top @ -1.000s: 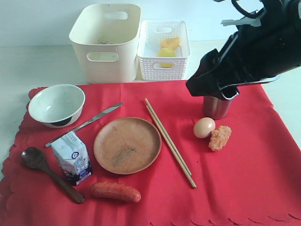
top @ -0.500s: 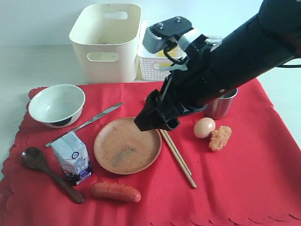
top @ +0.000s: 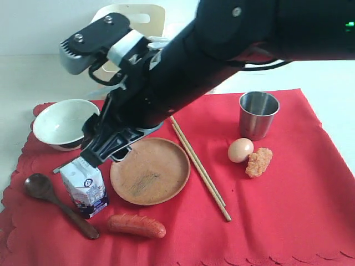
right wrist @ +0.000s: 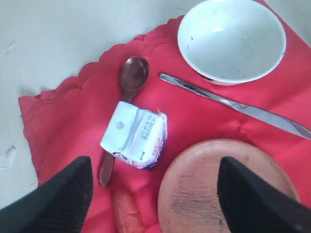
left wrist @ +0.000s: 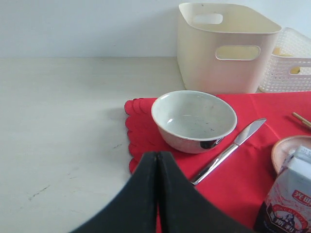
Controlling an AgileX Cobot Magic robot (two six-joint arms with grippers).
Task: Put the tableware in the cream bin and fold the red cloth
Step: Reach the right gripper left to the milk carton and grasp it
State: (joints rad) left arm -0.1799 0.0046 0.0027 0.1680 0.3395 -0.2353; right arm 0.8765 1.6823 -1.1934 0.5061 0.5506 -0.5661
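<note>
We read the right gripper (right wrist: 154,167) as jaws wide apart, empty, hanging over the milk carton (right wrist: 136,136) beside the wooden plate (right wrist: 228,189). Left gripper (left wrist: 158,162) is pinched together, empty, near the white bowl (left wrist: 194,119). Bowl, knife (left wrist: 228,150), spoon (right wrist: 131,82), chopsticks (top: 202,172) and steel cup (top: 258,113) lie on the flat red cloth (top: 288,210). Cream bin (left wrist: 223,46) stands just beyond its edge.
</note>
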